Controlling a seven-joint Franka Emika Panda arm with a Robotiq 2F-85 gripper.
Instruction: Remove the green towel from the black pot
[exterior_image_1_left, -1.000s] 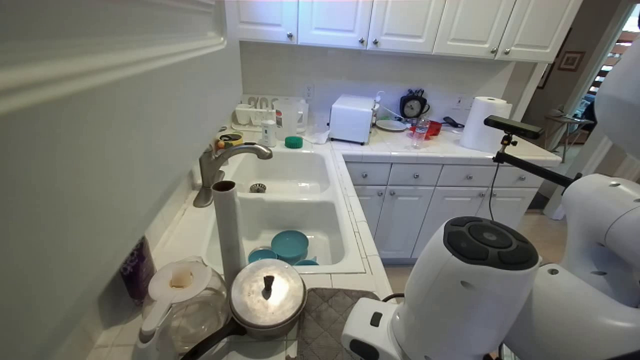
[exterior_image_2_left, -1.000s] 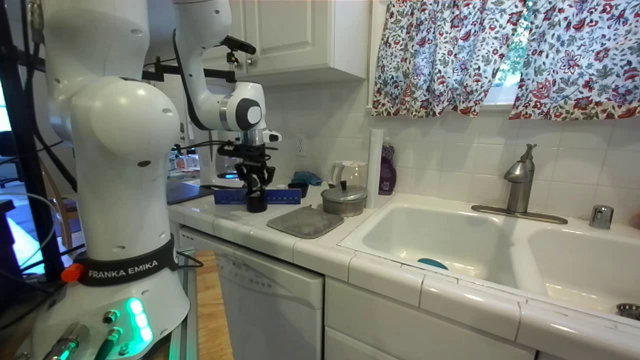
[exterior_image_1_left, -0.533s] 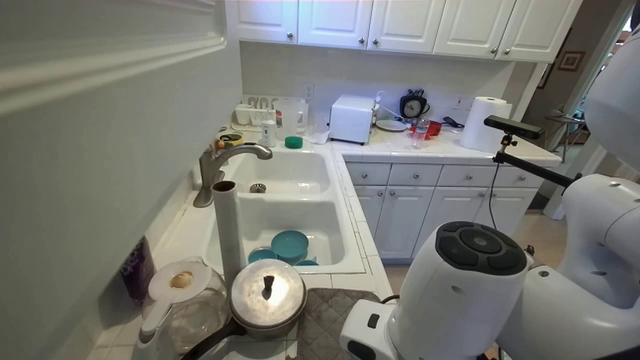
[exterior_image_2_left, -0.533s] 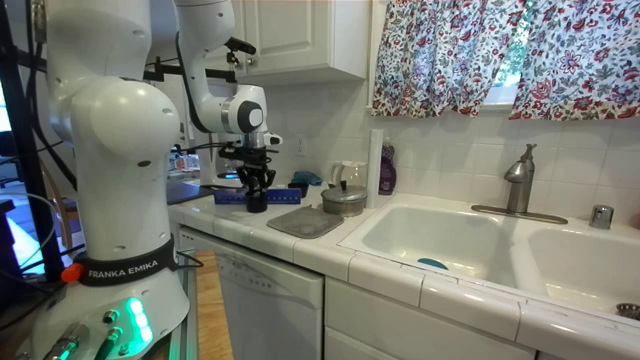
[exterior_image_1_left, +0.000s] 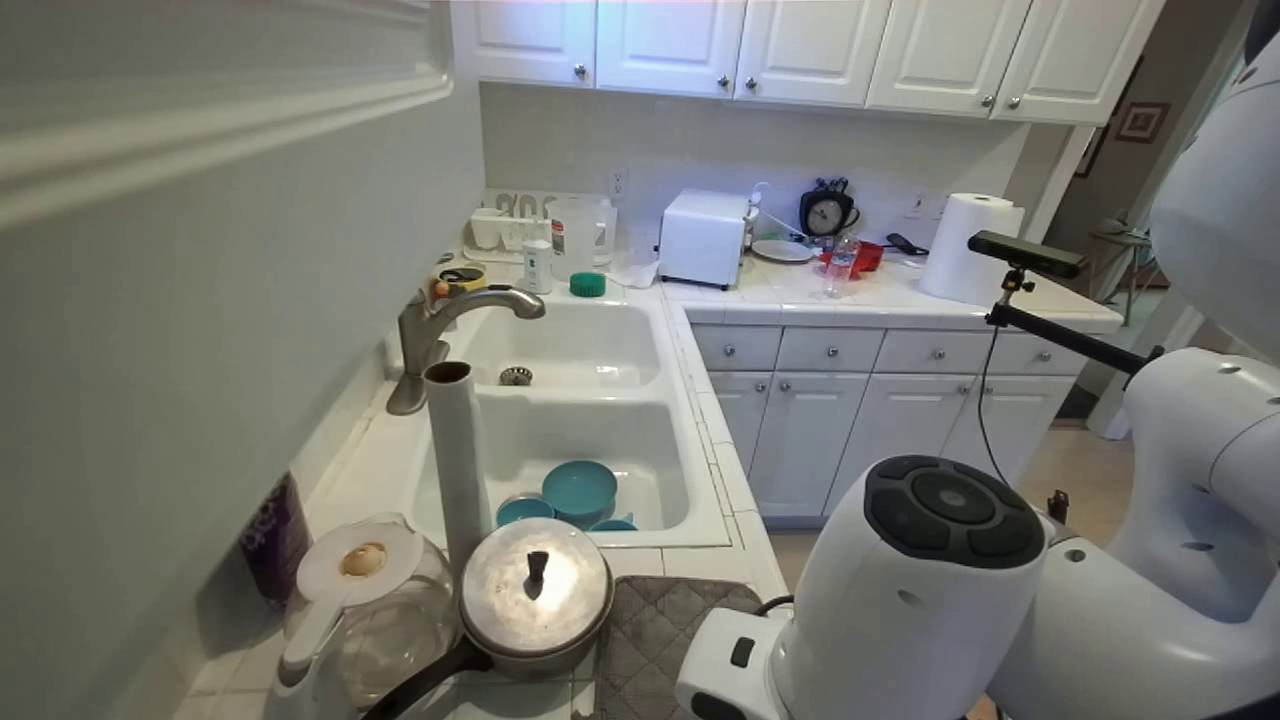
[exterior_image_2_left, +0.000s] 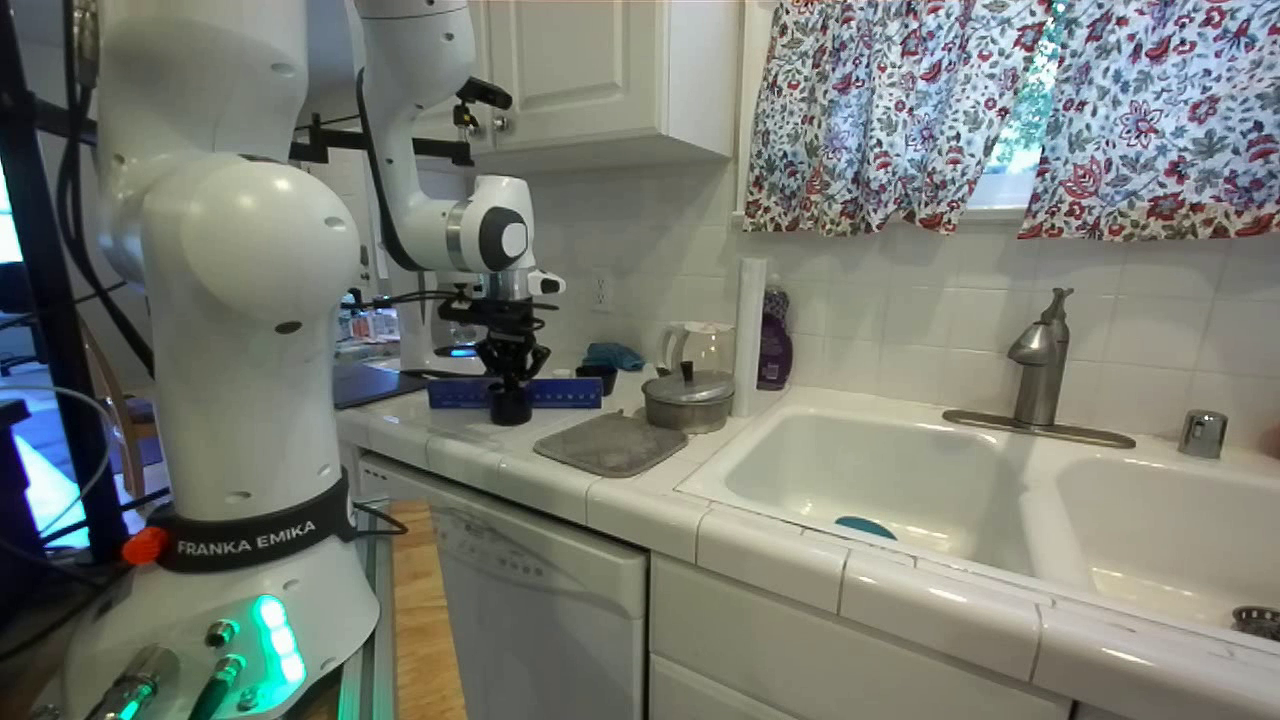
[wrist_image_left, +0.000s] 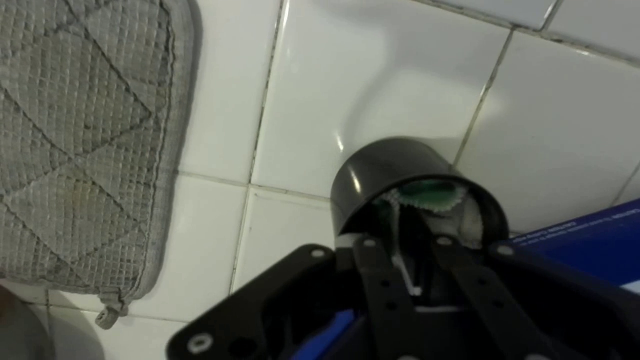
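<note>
One black pot (wrist_image_left: 385, 162) holds the green towel (wrist_image_left: 434, 195); your gripper (wrist_image_left: 411, 245) is at its mouth, but whether the jaws grasp the towel, I cannot tell. If the towel snags, your lift may tip the pot on the glossy tiles (wrist_image_left: 320, 100), against the blue box (wrist_image_left: 595, 245) at four o'clock in the wrist view. A quilted mat (wrist_image_left: 82, 150) lies at nine; floral curtains (exterior_image_2_left: 885, 120) hang at two in an exterior view.

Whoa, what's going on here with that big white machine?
A white, jointed robot arm has its black jaws pointing down into a small, round black pot standing on the white tiled counter. A green towel with a whitish edge lies inside, not yet removed. The jaws look close together, but the pictures don't clearly show whether they have gripped it.
</note>
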